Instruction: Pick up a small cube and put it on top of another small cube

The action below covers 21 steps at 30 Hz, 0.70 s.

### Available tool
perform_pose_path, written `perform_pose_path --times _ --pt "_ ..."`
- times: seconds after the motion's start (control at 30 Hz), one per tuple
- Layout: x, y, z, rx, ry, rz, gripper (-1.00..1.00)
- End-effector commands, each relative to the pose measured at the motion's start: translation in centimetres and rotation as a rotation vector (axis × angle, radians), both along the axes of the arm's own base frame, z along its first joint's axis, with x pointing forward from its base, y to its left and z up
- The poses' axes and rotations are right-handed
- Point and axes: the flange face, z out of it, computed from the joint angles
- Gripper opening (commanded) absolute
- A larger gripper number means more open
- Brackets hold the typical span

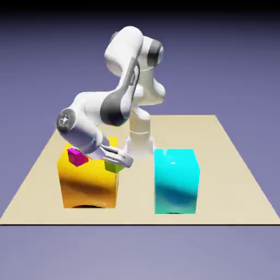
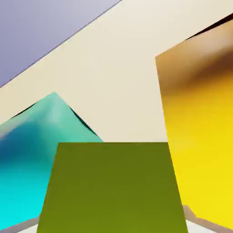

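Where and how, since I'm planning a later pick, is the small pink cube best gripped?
Probably by two opposite upright sides of the pink cube, coming from above, jaws turned to match its faces: it has flat sides and looks turned at an angle to the orange block. The gripper would first need to release the green cube.

The jaws are closed in a grip, slanting downward and toward the exterior view's right, with the long pale fingers (image 1: 121,158) reaching out from the hand (image 1: 104,151). In the hand view, slivers of the fingertips (image 2: 192,217) flank the grip. Up and to the exterior view's left of the jaws, the white wrist (image 1: 82,132) carries a dark round cap (image 1: 66,121). The arm (image 1: 124,54) bends high above the jaws, then drops to its base (image 1: 140,146) behind them.
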Motion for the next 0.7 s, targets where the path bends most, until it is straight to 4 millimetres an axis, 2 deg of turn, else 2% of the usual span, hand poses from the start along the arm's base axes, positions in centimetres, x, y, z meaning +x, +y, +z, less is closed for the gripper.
perform_pose_path --times 0.0,0.07,0.17,0.3,0.33,0.4,0.6,0.63,0.67 --pt "-1.2 -0.7 1.0 -0.002 0.002 0.006 -1.00" --pt "-3.9 -2.7 2.7 -0.005 0.008 0.006 -1.00" --pt "-9.7 -7.6 4.3 -0.008 0.033 -0.022 -1.00" --pt "-18.1 -12.5 5.5 0.006 0.067 -0.055 -1.00" --pt "-19.7 -14.0 6.1 -0.023 0.062 -0.109 -1.00" --pt "-19.8 -14.2 6.2 -0.026 0.062 -0.114 -1.00" --pt "-22.3 -12.0 0.4 -0.026 0.062 -0.114 -1.00" --pt "-22.3 -12.0 0.4 -0.026 0.062 -0.114 1.00" --pt "-22.3 -12.0 0.4 -0.026 0.062 -0.114 1.00"
